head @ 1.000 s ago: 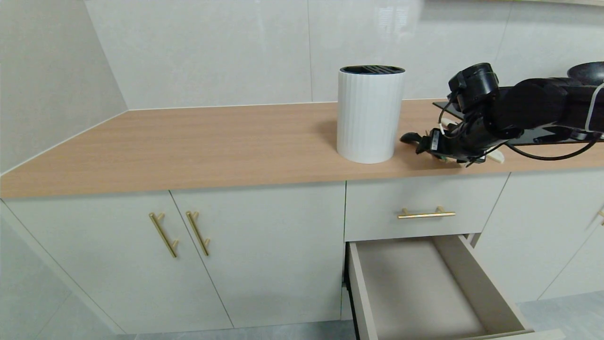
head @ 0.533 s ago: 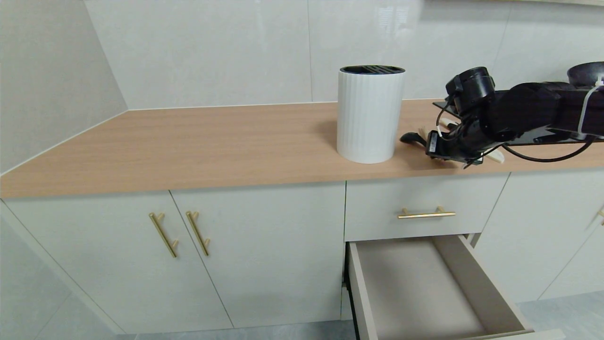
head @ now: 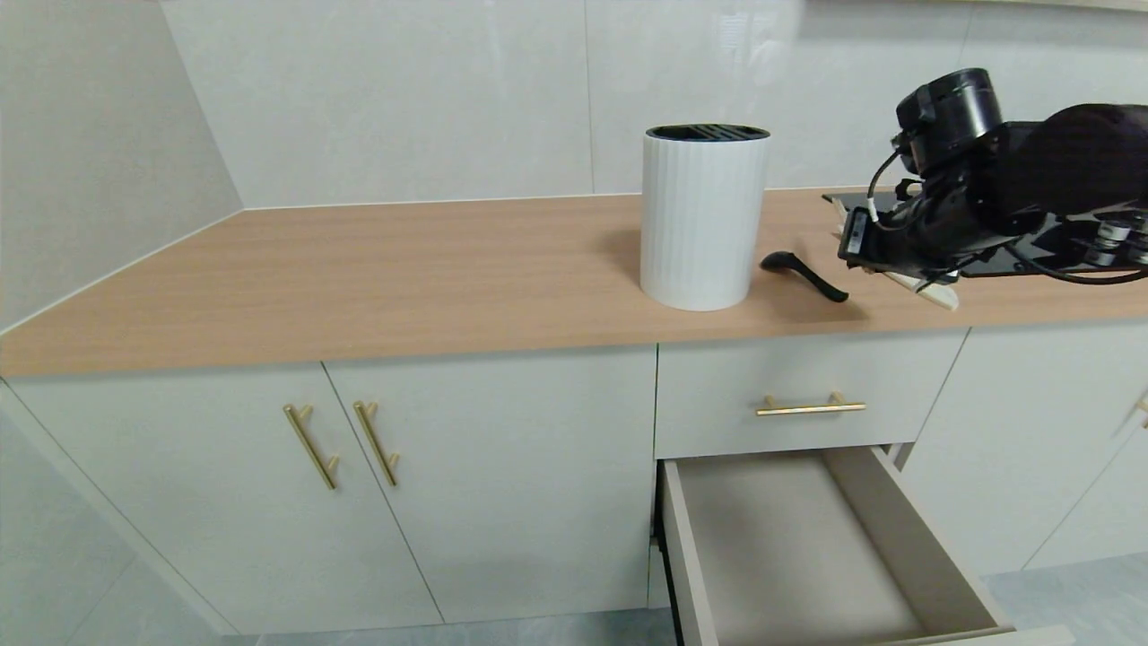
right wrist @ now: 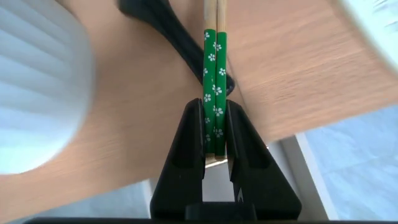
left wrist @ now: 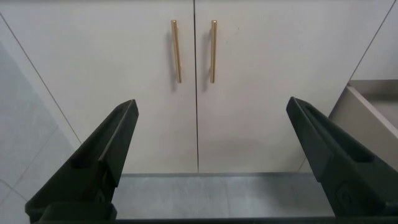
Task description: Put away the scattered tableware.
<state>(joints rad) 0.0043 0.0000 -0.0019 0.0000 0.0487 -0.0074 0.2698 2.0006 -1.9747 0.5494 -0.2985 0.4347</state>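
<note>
I've got the chopsticks [right wrist: 215,74] pinched side by side in the right gripper [right wrist: 215,118], green flowered ends in the jaws and long axis running straight out past the fingertips. They're held above the counter [head: 404,269] over the black spoon [head: 801,271], right of the white holder [head: 704,218]. The arm comes in from the right. In the head view I can barely make them out. The left gripper [left wrist: 211,149] hangs low before the cabinet doors [left wrist: 249,93], jaws spread wide.

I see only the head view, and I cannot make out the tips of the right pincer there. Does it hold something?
Observer: Yes. In the right wrist view the right pincer is shut on a pair of chopsticks with green flowered ends.
Operator: How do they sit in the grip?
Observer: Side by side, clamped at their green ends.
Operator: And the other arm?
Observer: The left pincer is open, facing the cabinet doors with gold handles.
</note>
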